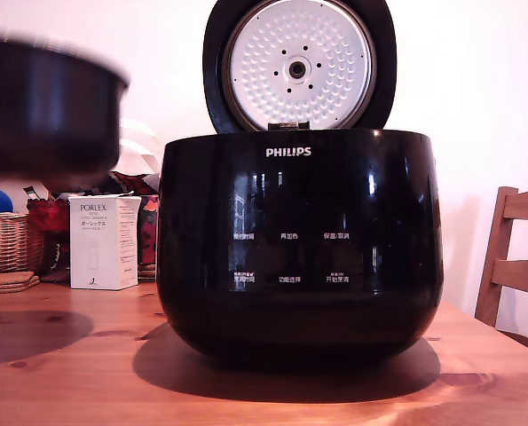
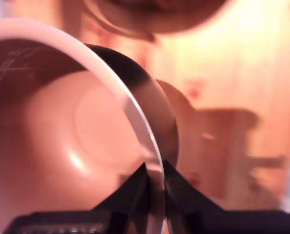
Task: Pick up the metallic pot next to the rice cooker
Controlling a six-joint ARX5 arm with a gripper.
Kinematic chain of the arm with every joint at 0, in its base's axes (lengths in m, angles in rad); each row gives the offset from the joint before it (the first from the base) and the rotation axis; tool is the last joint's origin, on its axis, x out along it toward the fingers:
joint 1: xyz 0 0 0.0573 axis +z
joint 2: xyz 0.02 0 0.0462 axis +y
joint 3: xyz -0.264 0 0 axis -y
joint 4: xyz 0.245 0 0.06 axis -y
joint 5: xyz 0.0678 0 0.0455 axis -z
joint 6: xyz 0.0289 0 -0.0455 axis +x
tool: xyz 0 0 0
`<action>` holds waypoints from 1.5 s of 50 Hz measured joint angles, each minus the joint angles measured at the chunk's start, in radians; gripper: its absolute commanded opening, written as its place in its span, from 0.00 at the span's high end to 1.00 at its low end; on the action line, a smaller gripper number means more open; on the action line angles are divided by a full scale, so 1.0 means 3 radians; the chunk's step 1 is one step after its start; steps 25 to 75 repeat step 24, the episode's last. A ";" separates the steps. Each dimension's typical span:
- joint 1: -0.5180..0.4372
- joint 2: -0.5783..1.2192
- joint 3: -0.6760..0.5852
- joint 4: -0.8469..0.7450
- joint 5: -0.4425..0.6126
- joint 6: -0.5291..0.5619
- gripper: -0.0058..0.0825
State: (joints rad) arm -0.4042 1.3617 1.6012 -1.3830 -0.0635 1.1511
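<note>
Above the worktop, at the exterior view's left, the metallic pot hangs in the air, blurred, with its shadow on the wood below. Its pale rim tilts down toward the exterior view's right. The wrist view shows the hand clamped on the pot's rim, one dark finger inside the wall and one outside; the bowl's smooth inner surface fills much of that view. To the exterior view's right of the pot stands the rice cooker, glossy black, marked PHILIPS, its lid raised to show a dimpled silver plate. Behind the pot sit a wicker basket and a white PORLEX box. A wooden chair shows at the far right.
</note>
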 measured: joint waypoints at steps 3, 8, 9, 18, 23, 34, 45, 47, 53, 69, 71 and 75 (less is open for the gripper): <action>-0.0057 -0.0009 0.0080 0.0020 0.0005 -0.0153 0.96; -0.0134 -0.0032 0.0117 0.0008 0.0000 -0.0240 0.96; -0.0140 -0.0034 0.0117 0.0000 0.0001 -0.0251 0.96; -0.0159 -0.0037 0.0117 -0.0013 -0.0001 -0.0272 0.96; -0.0159 -0.0037 0.0117 -0.0015 -0.0015 -0.0278 0.96; -0.0159 -0.0037 0.0117 -0.0015 -0.0017 -0.0278 0.96; -0.0159 -0.0037 0.0117 -0.0015 -0.0017 -0.0278 0.96; -0.0159 -0.0037 0.0117 -0.0015 -0.0017 -0.0278 0.96; -0.0159 -0.0037 0.0117 -0.0015 -0.0017 -0.0278 0.96; -0.0159 -0.0037 0.0117 -0.0015 -0.0017 -0.0278 0.96; -0.0159 -0.0037 0.0117 -0.0015 -0.0017 -0.0278 0.96; -0.0159 -0.0037 0.0117 -0.0015 -0.0017 -0.0278 0.96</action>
